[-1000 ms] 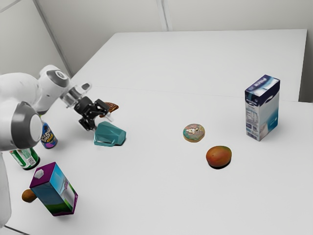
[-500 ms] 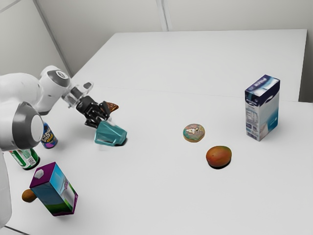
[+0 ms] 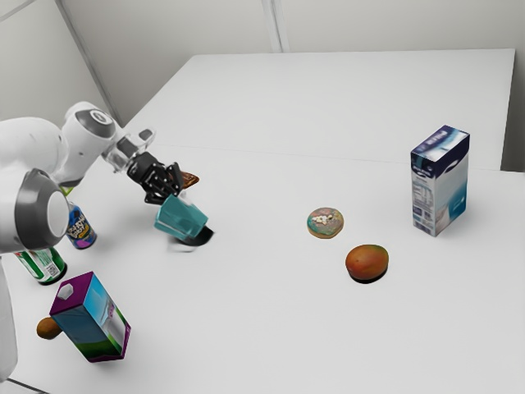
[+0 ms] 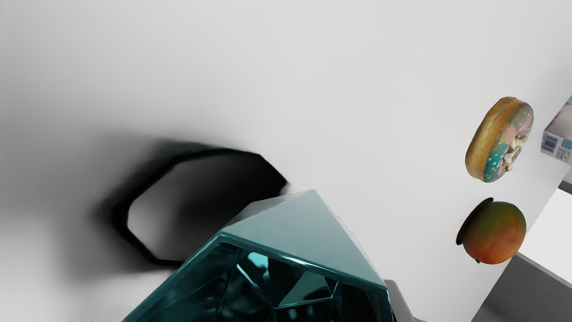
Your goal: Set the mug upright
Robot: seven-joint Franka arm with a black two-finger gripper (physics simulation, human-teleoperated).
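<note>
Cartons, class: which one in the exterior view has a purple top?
The carton toward the exterior view's left; the other carton has a blue and white top.

the mug (image 4: pixel 295 237) looks glossy, the table (image 4: pixel 357 67) smooth and matt.

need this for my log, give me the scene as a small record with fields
target: mug, teal
mug pose: tilted, off the table, its shadow below
jaws: shut on the mug
task state: mug lifted, not upright
behind the jaws: brown item, partly hidden
mid-table: donut and mango, apart
exterior view's right: blue-and-white carton, standing
exterior view's left: blue container, green container, purple-topped carton, small brown fruit
</note>
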